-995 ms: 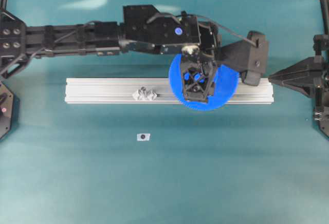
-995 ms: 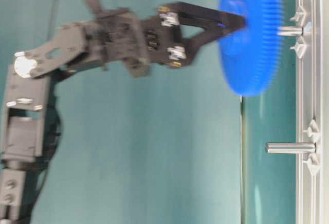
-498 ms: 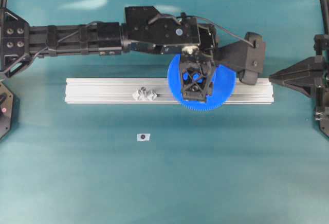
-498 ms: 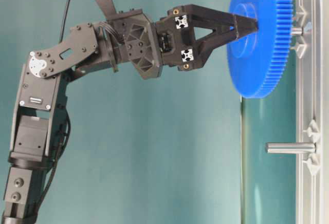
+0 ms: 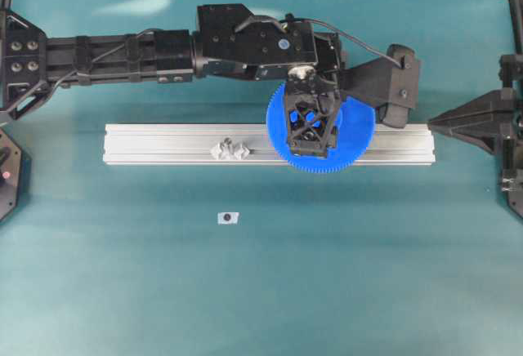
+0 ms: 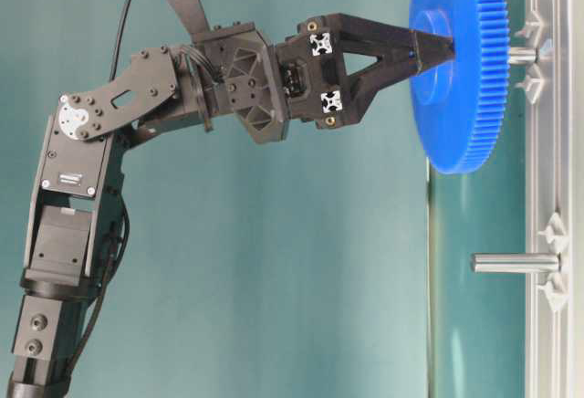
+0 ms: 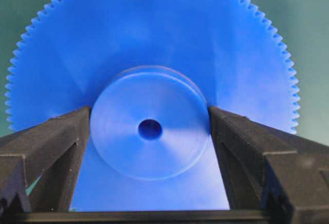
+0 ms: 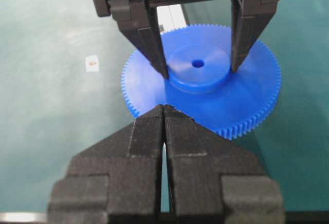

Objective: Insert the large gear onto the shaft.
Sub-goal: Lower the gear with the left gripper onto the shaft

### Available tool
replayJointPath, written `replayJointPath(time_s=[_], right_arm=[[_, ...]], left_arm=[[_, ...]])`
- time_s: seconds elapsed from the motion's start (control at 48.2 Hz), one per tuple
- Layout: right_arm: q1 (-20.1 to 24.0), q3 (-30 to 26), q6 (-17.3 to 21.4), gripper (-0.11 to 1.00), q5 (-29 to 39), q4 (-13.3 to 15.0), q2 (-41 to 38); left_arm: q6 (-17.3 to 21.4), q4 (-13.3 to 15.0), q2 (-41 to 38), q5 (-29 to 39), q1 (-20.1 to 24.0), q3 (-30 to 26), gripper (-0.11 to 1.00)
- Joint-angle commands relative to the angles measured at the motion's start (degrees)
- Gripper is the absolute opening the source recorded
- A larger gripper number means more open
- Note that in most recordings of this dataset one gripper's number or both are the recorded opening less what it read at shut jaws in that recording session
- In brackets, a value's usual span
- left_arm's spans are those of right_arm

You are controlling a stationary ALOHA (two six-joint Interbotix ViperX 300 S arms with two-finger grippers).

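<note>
The gear (image 5: 322, 131) sits at the right-centre of the overhead view, over the right part of the rail (image 5: 163, 144) that runs left to right across the bench (image 5: 261, 282). In that view its flat face looks up at the camera. In the table-level view, which is turned on its side, the gear (image 6: 456, 65) appears edge-on at the upper right, its disc parallel to the rail (image 6: 557, 179). Its hub points away from the rail toward the arm.

The shaft (image 6: 522, 54) does not run through the gear's centre. A short pale length of it shows between the gear's underside and the rail, so the disc stands apart from the rail. A second, longer peg (image 6: 514, 262) stands bare lower in that view.

The left gripper (image 5: 309, 131) hangs over the gear's middle. Its fingers (image 7: 61, 142) stand on either side of the hub (image 7: 149, 129). A thin gap seems to show at the right finger, though I cannot tell for sure whether the left one touches.

The right gripper (image 8: 164, 112) has its jaws pressed together on nothing, well to the right in the overhead view. A small tag (image 5: 228, 217) lies on the bench below the rail.
</note>
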State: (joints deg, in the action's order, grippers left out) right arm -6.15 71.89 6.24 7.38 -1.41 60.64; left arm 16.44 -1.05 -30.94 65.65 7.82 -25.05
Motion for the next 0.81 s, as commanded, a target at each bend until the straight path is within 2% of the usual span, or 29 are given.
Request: replayJointPath(time_s=[0.0,0.207,0.788], right_arm=[[0.0,-0.53,0.53,0.02,-0.35,-0.09,-0.26],[0.0,-0.62,0.53,0.02,-0.26,-0.09,-0.26],[0.0,-0.62,0.53,0.02,-0.26,-0.09,-0.18]], left_arm=[[0.18,-0.26,1.23,-0.18,1.14,-1.58,0.87],[0.0,-0.18,1.41,0.7,0.26,-1.76,0.92],[-0.35,-0.26,2.2,3.43,-1.23,-3.43,0.92]])
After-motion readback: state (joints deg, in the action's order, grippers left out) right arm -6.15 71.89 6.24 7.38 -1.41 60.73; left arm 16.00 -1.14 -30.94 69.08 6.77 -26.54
